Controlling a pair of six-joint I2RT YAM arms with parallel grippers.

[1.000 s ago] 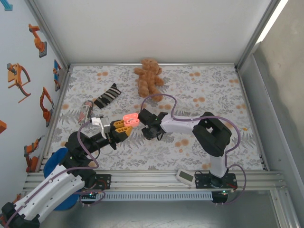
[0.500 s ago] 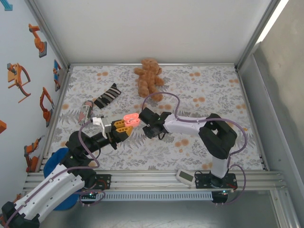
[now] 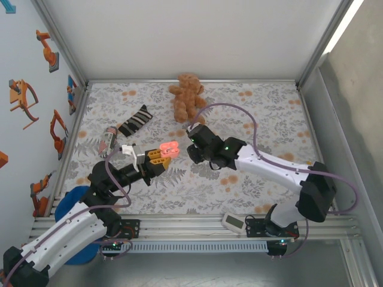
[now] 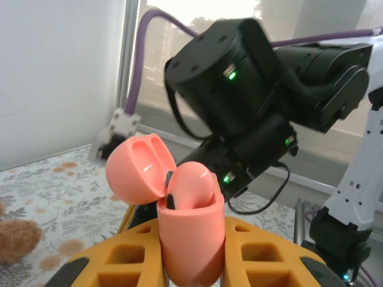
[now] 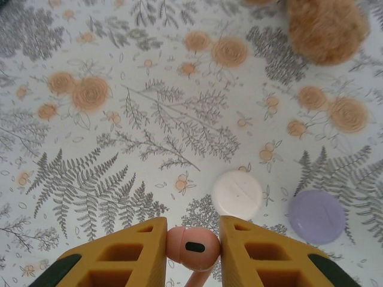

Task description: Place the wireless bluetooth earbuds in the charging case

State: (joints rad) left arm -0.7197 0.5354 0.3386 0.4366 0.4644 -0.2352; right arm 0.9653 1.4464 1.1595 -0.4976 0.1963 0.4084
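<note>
Since the earbud (image 5: 194, 250) pinched in our right gripper (image 5: 192, 236) looks light and slick (easily squirted out), we would grip its bulb, our left gripper (image 3: 157, 157) clamping the open charging case (image 4: 190, 230).

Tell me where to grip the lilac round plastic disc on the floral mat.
Grip the lilac round plastic disc by its rim, probably from straight above: it lies flat on the floral mat, so only its edge offers opposite sides. The white round disc lies apart from it.
</note>
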